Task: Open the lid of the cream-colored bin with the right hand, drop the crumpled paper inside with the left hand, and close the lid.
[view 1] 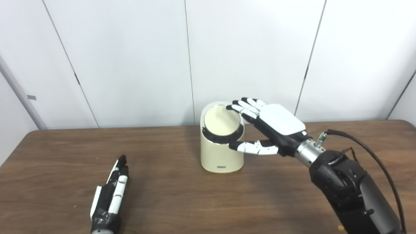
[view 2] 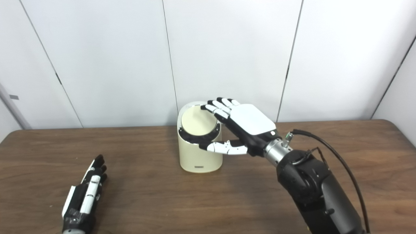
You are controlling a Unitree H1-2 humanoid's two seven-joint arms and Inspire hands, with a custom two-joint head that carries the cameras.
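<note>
While the cream-colored bin (view 1: pixel 222 152) sits upright near the middle of the wooden table (view 1: pixel 182 195), toward the back edge by the white wall panels (view 1: pixel 130 58), the right hand (view 1: pixel 271 128) is held right against its upper right side. The fingers (view 1: pixel 244 105) are spread apart and laid over the far right rim of the round lid (view 1: pixel 222 121), and the thumb (view 1: pixel 252 147) is stretched out lower down in front, its tip at the bin's wall just under the dark ring around the lid. So the hand is kinda cupped around the top, nothing actually clamped. The lid looks seated in its ring, tilted toward the camera, not lifted as far as can be seen. The left hand (view 1: pixel 110 195) is held sideways above the table, well apart from the bin at the front left, fingers straight and together, nothing held. No crumpled paper can be made out anywhere in either view. A black cable (view 1: pixel 367 149) is looped off the right wrist.
</note>
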